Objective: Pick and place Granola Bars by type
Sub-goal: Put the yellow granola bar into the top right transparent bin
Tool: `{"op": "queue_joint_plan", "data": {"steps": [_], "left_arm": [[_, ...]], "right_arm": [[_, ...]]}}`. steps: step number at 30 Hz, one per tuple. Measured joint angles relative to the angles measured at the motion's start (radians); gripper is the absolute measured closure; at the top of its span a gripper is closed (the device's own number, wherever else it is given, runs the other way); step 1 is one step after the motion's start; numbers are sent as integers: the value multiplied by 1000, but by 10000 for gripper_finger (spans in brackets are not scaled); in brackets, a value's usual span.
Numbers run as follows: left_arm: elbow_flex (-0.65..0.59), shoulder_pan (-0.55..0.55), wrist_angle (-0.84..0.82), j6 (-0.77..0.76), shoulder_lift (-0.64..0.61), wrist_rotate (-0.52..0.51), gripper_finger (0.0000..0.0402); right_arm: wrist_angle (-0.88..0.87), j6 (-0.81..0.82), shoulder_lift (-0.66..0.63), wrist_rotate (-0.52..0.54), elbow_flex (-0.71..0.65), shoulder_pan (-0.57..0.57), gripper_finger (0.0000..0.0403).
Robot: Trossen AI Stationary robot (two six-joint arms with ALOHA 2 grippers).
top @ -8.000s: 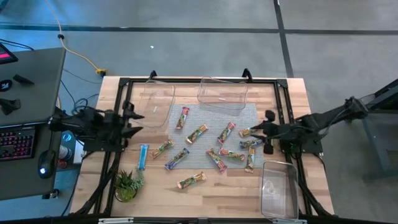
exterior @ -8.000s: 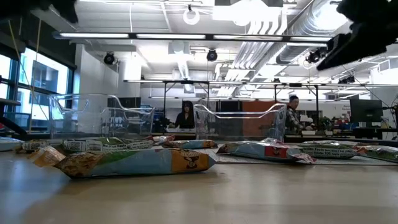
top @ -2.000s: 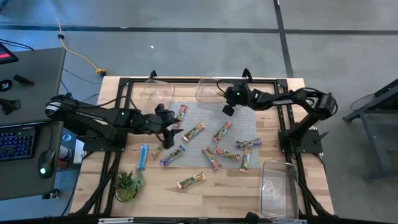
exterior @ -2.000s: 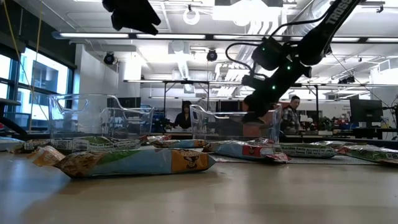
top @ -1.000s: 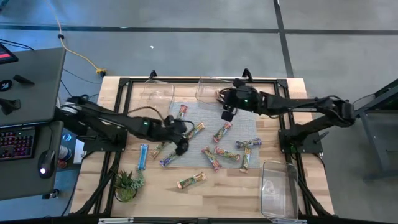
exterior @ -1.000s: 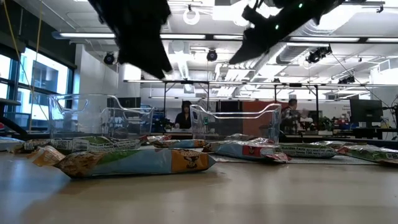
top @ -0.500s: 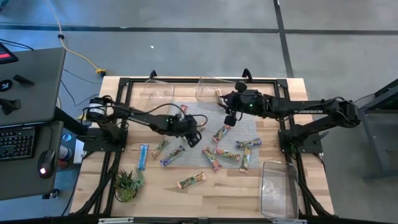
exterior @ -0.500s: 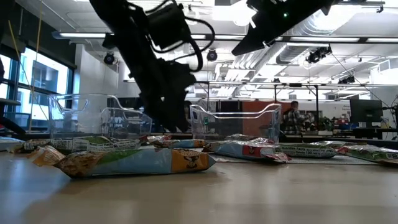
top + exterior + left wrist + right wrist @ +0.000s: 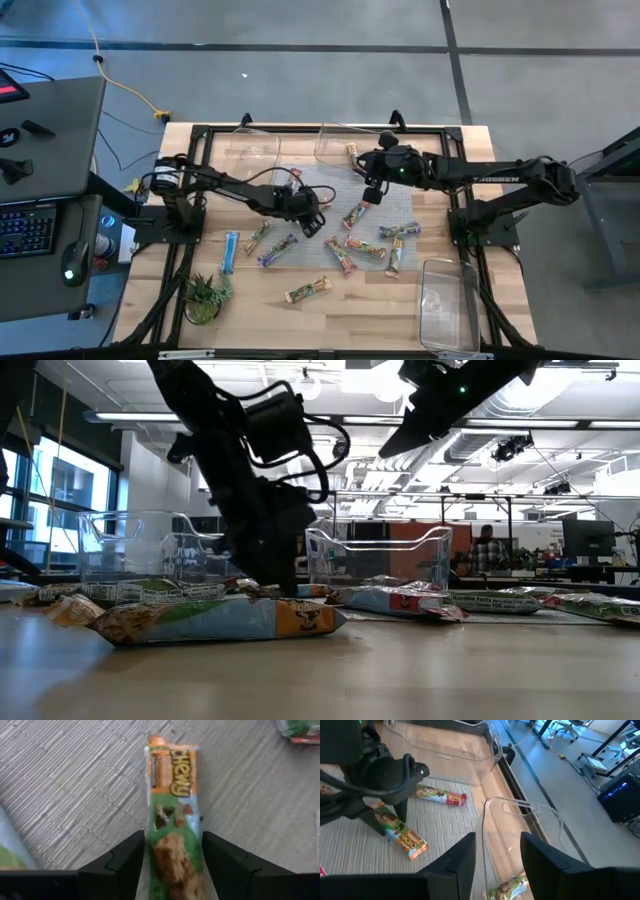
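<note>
High view: my left gripper is down on the green bar mid-mat; my right gripper hovers apart, near the far bin, so left is nearer. Half a second ago left was a touch short of it.

Low view: left arm reaches mat level; it was higher a second back.

Left wrist: bar lies lengthwise straight ahead between my spread fingers, not yet pinched.

Right wrist: my fingers spread, empty; one bar sits in the bin below.
</note>
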Motion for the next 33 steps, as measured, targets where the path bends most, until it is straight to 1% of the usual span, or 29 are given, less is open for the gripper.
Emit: {"op": "queue_joint_plan", "data": {"steps": [6, 8, 11, 16, 19, 22, 24, 29, 33], "left_arm": [[2, -1, 0, -4, 18, -6, 209], [2, -1, 0, -4, 18, -8, 216], [15, 0, -18, -5, 20, -6, 240], [45, 1, -16, 11, 26, 18, 290], [79, 1, -19, 12, 26, 64, 310], [138, 0, -32, 40, 26, 107, 315], [199, 0, -81, 68, 26, 106, 314], [402, 25, -248, 201, 26, -22, 314], [532, 87, -288, 291, 24, -50, 314]], "right_arm": [[-31, 0, 0, -1, -1, 0, 265], [-45, 13, 0, -1, -1, 0, 265], [-60, 69, 0, -16, -1, 2, 265], [-101, 160, 0, -110, -1, 26, 265], [-144, 228, 0, -160, -1, 58, 265], [-192, 269, 0, -166, -1, 100, 265], [-228, 317, 0, -161, -1, 132, 265], [-346, 446, 0, -160, -1, 231, 265], [-444, 527, 0, -157, -1, 317, 265]]}}
